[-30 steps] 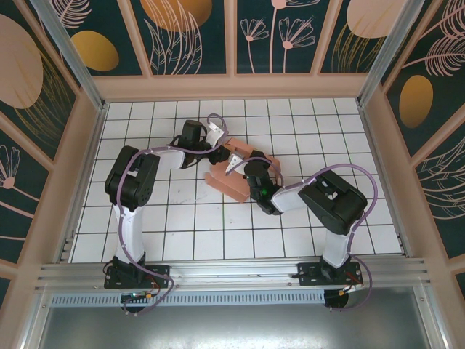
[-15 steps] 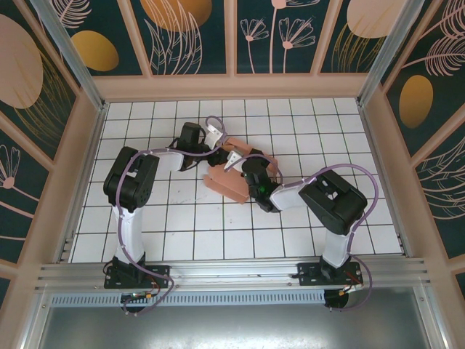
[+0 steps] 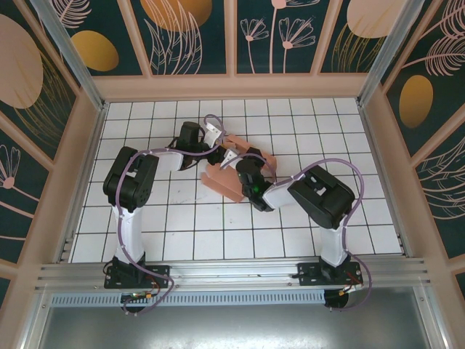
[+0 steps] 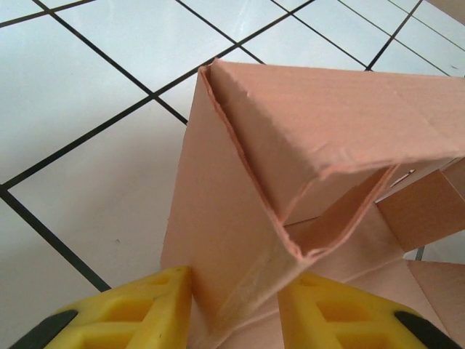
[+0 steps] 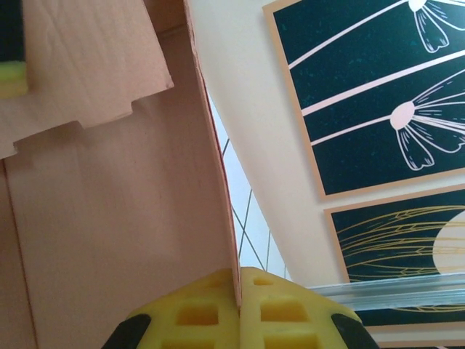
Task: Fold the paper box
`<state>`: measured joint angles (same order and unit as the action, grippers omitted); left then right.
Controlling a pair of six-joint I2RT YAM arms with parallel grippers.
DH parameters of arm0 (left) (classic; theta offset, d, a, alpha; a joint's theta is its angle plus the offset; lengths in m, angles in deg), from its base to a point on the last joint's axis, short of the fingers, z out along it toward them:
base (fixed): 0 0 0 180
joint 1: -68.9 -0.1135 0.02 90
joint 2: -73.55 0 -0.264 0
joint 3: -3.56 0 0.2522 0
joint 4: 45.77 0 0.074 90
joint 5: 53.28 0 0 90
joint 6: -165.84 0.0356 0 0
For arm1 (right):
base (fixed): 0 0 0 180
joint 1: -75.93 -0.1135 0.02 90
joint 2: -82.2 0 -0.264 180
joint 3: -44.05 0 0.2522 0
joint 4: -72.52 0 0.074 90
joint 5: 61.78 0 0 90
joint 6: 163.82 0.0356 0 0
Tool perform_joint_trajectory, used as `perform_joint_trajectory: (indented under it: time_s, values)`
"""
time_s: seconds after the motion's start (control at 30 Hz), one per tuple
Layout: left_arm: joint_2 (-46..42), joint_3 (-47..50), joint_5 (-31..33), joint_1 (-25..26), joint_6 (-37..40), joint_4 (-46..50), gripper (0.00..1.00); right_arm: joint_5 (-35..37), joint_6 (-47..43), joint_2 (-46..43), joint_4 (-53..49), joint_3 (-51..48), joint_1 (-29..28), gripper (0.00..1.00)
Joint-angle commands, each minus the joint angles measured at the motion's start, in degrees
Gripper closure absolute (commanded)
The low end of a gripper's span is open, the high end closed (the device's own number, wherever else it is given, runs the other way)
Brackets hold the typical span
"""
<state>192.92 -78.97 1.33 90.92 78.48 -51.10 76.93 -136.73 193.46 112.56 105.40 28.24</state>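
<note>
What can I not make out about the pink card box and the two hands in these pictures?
- Top view: the arms cover the middle of the salmon-pink card paper box; its folded shape is unclear.
- Left wrist view: the left hand straddles a box wall; the bottom edge cuts its fingers, so clamping is uncertain.
- Right wrist view: the right hand pinches a card edge; frame edges cut off the rest.

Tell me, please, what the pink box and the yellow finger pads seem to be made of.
The paper box looks like thin matte card, salmon-pink. Its raw edge shows layers and faint ribbing, so it may be fine corrugated board. The finger pads look like moulded yellow plastic or rubber, matte, with recessed pockets; which of the two is unclear.
</note>
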Motion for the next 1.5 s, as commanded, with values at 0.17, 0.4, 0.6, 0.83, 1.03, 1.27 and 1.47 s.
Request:
perform_joint_trajectory:
  time_s: [0.17,0.4,0.6,0.83,1.03,1.27,1.47]
  values:
    - [-0.16,0.22,1.02,0.08,-1.80,-0.97,0.67,1.57,-0.75,2.24,5.98,0.70,-1.63,1.00]
    - [0.41,0.13,1.19,0.28,-2.63,-1.79,0.78,0.61,1.13,1.00,4.39,1.18,-1.61,1.00]
    - [0.37,0.13,1.46,0.48,-2.21,-1.51,0.82,-0.84,5.37,-0.83,1.59,1.01,-1.63,0.96]
    - [0.14,0.57,2.70,0.48,-1.88,-1.34,0.82,-10.39,17.50,-9.05,-8.67,-0.51,-1.63,0.55]
    - [0.31,0.53,3.68,0.48,-2.30,-1.99,0.82,-19.64,27.85,-17.18,-16.67,-2.91,-1.16,0.33]
    - [0.38,1.12,3.99,0.57,-2.52,-2.52,0.81,-30.69,46.51,-29.43,-22.66,-5.85,2.32,0.29]
    - [-1.21,5.58,6.43,0.99,-2.30,-7.41,0.80,-36.79,67.47,-31.20,-32.99,-0.45,10.14,0.32]
